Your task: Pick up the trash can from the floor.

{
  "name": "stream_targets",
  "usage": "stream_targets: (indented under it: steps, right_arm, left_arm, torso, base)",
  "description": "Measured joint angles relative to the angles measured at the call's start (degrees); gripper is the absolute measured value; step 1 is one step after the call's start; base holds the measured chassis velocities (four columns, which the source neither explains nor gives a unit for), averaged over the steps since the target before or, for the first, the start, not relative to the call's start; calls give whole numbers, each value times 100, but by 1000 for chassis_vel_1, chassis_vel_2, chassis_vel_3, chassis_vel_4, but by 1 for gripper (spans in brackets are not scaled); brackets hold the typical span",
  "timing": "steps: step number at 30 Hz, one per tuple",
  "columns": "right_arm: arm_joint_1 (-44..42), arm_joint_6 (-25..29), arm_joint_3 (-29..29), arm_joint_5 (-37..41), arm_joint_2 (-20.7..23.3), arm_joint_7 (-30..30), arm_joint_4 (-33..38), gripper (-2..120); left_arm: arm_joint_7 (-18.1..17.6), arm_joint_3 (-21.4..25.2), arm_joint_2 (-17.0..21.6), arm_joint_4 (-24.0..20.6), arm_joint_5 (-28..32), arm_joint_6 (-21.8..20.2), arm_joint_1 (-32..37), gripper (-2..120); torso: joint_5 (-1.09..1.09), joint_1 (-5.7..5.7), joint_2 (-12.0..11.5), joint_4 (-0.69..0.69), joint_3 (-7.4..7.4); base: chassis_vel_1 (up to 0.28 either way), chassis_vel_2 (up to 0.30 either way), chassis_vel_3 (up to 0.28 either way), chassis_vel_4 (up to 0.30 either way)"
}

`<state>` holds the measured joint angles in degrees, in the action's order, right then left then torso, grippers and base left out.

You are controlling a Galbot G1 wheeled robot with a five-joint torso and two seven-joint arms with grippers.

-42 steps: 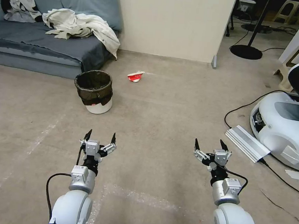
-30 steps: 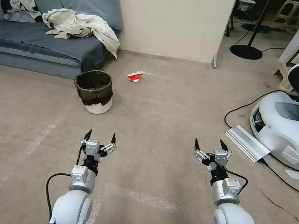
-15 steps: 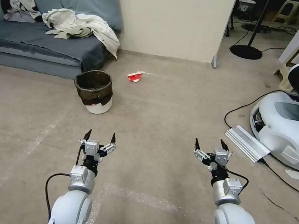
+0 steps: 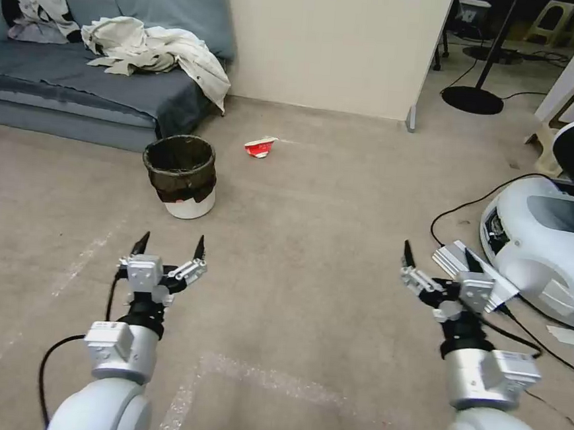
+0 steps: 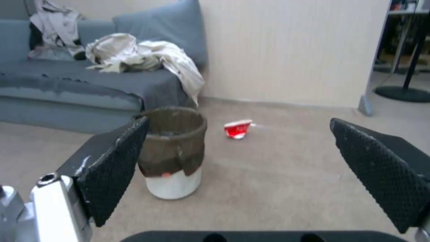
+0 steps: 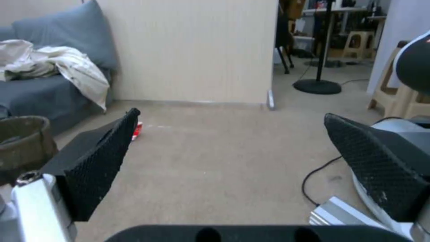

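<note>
The trash can [image 4: 181,175], a small white bucket lined with a dark bag folded over its rim, stands upright on the floor [image 4: 299,229] just in front of the sofa. My left gripper [image 4: 169,245] hovers open above the floor, nearer to me than the can and slightly to its left. The left wrist view shows the trash can [image 5: 174,151] ahead, between the open fingers [image 5: 114,168] and close to one of them. My right gripper [image 4: 441,254] is open too, far to the right; its wrist view catches the trash can [image 6: 22,146] at the edge.
A crushed red-and-white cup [image 4: 260,146] lies beyond the can. A grey sofa [image 4: 78,86] with crumpled clothes stands behind it, beside a beige wall [image 4: 334,40]. On the right are another white robot base [image 4: 549,249], a ribbed white panel [image 4: 474,273] and black cables [image 4: 459,215].
Both arms have moved mainly upward, raising both open grippers higher above the floor. The trash can and cup have not moved.
</note>
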<state>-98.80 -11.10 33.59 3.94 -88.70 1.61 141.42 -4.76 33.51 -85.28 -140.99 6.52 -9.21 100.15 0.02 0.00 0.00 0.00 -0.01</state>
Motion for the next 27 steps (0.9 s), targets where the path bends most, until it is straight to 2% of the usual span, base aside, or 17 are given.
stream_targets:
  steps: [3,5,9,27]
  right_arm:
    - [-19,-14,1,5,10,-11,7,100]
    - [-27,-24,-3,6,22,-17,4,100]
    - [-30,-38,-23,2,32,-25,-25,100]
    - [-17,-91,-35,1,45,-6,-50,100]
  left_arm:
    - [-49,22,8,-212,69,-90,113,100]
    - [-306,94,110,-277,174,-277,239,100]
    - [-493,144,190,-279,218,-379,259,100]
    - [-469,157,190,-246,75,-483,256,100]
  torso:
    - [-1,0,0,0,0]
    - [-4,0,0,0,0]
    - [-4,0,0,0,1]
    - [-2,0,0,0,1]
  base:
    - [0,0,0,0]
    - [0,0,0,0]
    - [0,0,0,0]
    - [0,0,0,0]
